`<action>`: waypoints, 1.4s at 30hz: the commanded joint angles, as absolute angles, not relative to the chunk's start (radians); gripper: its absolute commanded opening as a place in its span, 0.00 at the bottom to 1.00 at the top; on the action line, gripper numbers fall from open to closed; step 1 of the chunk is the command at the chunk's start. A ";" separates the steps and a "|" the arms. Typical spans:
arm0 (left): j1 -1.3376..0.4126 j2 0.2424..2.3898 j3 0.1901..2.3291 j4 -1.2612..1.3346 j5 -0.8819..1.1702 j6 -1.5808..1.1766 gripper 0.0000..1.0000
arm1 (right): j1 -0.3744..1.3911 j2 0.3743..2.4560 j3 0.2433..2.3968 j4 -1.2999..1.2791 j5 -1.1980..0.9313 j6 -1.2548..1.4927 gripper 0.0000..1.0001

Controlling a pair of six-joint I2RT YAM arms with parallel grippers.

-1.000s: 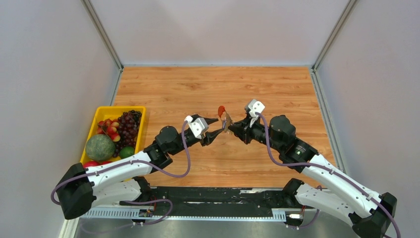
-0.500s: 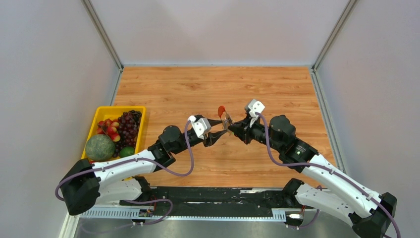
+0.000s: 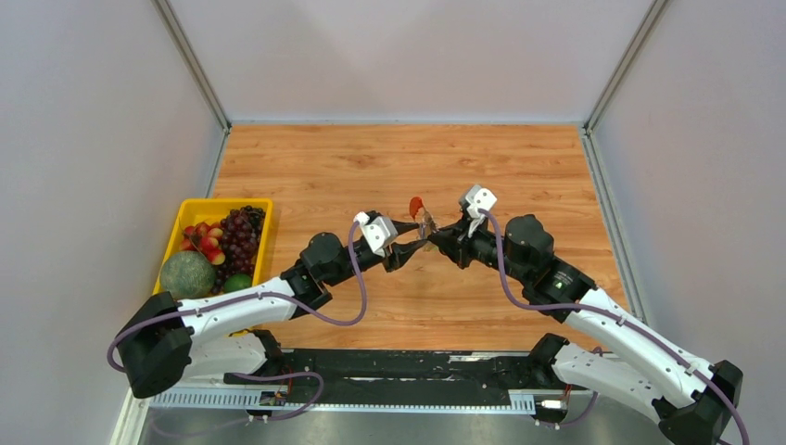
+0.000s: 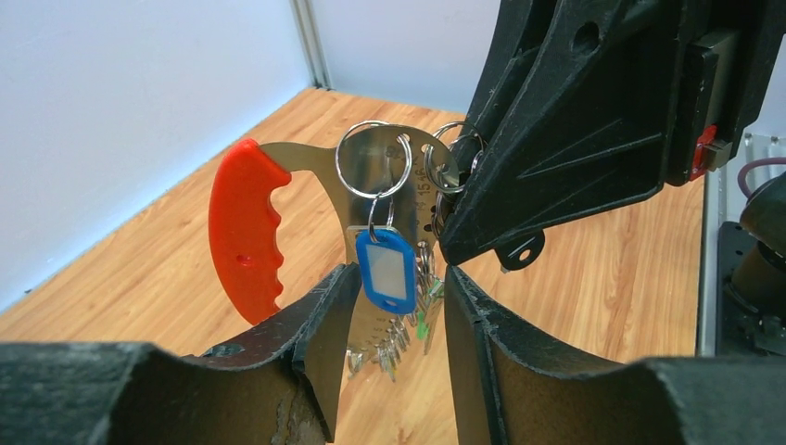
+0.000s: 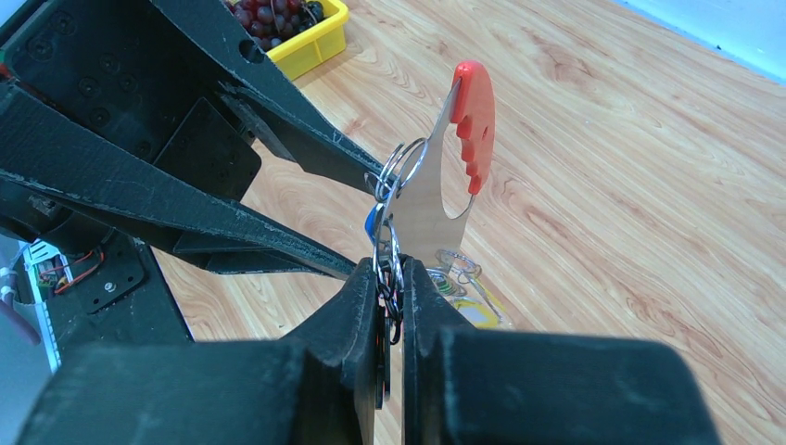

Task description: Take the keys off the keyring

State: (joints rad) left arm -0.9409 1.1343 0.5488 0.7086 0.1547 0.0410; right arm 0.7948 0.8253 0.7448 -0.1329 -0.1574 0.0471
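The keyring (image 3: 414,205) is a silvery plate with rings and a curved red clip (image 4: 243,227), held in the air at mid-table. My right gripper (image 5: 390,273) is shut on its rings (image 5: 397,167). A blue tag (image 4: 386,269) and several tiny keys (image 4: 408,326) hang below the plate. My left gripper (image 4: 397,278) is open, its jaws on either side of the blue tag and the hanging keys, not touching them. A yellow-headed key (image 5: 473,311) with a ring hangs from the keyring. In the top view my left gripper (image 3: 411,238) meets my right gripper (image 3: 434,236).
A yellow tray (image 3: 199,206) of fruit with grapes, a melon and strawberries stands at the table's left edge; its corner shows in the right wrist view (image 5: 310,39). White walls enclose the wooden table (image 3: 408,158) on three sides.
My left gripper has moved right, toward the keyring, and its open jaws now straddle the hanging keys. The right gripper and keyring have stayed put.
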 commanded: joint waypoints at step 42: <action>-0.940 1.177 0.626 0.793 0.100 0.006 0.41 | 0.799 0.807 0.760 -0.117 -0.179 0.055 0.00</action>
State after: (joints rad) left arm -0.9363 1.1786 0.5816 0.7448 0.0811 0.0200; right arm 0.7918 0.8249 0.7448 -0.1608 -0.1661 0.0471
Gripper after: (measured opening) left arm 0.414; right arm 0.093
